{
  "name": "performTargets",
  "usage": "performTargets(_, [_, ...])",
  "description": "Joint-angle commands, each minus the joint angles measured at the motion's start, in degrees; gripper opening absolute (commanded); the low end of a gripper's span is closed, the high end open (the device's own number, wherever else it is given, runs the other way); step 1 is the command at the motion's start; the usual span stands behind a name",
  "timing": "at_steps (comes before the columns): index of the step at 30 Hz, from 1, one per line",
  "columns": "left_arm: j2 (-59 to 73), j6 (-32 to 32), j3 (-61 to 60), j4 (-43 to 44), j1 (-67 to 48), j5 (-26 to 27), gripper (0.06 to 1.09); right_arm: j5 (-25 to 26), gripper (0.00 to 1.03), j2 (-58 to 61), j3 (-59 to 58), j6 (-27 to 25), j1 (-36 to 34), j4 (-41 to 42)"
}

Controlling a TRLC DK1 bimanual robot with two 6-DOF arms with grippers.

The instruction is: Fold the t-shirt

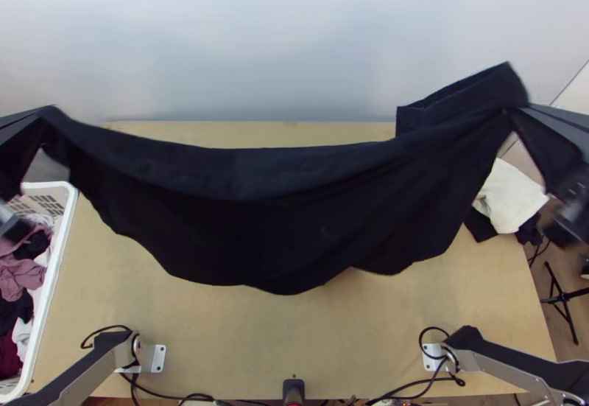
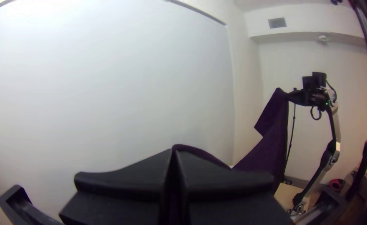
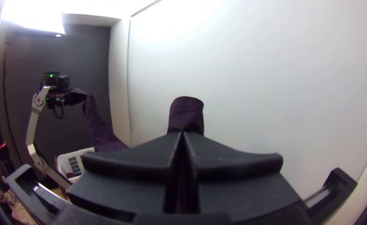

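The t-shirt (image 1: 280, 214) hangs up over the counter (image 1: 294, 347), stretched from side to side between the two hands. Its top line sags a bit in the middle, and the loose bottom hangs down in a wavy curve. The left hand (image 2: 174, 152) is pinched together on one end of the cloth, out past the counter's left edge. The right hand (image 3: 182, 134) is pinched together on the other end, out past the right edge. Next to that grip a flap (image 1: 464, 96), maybe a sleeve, sticks out toward the far side. The hands are likely so wide apart to open up the shirt and let the wrinkles drop out. Holding it high keeps the cloth from bunching up on the wood. The next job is probably to lay it down flat, as no fold is made yet. If one side goes down first, the shirt could land crooked, and the flap could get stuck under it. Beside the counter's left edge is a white basket (image 1: 62, 240) full of clothes (image 1: 22, 277). By the right edge lies a white cloth (image 1: 506, 196) with dark cloth by it.
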Motion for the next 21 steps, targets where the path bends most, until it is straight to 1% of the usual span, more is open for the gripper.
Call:
performTargets(1, [-2.17,-7.61,7.04,4.65,-2.20,1.84,0.10,-0.75,0.03,-2.88,3.23,1.42,2.16,2.10])
performTargets(3, [-4.36,-11.57,7.21,8.34,-2.11,1.84,0.10,-0.84,0.03,-4.47,4.28,2.65,1.63,3.42])
performTargets(4, [-5.51,-12.45,6.95,9.31,-2.11,1.93,0.10,-1.54,0.03,-5.43,4.37,3.18,0.84,3.68])
performTargets(7, [-9.11,-15.00,4.49,12.65,-1.76,2.90,0.10,-7.52,0.03,-7.89,4.02,7.40,-3.46,4.74])
performTargets(10, [-10.60,-17.98,5.19,13.88,-1.15,3.86,0.10,-8.93,0.03,-10.00,3.93,9.86,-6.36,5.97])
performTargets(13, [-12.63,-18.77,4.49,13.18,-1.06,4.21,0.10,-13.06,0.03,-12.55,2.43,13.81,-10.49,6.23])
performTargets(15, [-15.53,-17.28,-0.96,13.18,-0.71,4.21,0.10,-15.60,0.03,-14.40,-0.82,15.31,-12.60,6.50])
performTargets(16, [-16.93,-15.79,-4.83,13.18,-0.27,4.21,0.10,-15.78,0.03,-15.36,-3.63,15.31,-13.57,6.85])
performTargets(19, [-20.54,-10.16,-18.80,13.18,-0.09,4.13,0.10,-15.69,0.03,-18.00,-15.76,15.13,-14.19,8.87])
performTargets(21, [-22.47,-4.45,-28.82,12.83,-0.18,4.13,0.10,-15.69,0.03,-18.53,-24.46,14.61,-13.04,9.31])
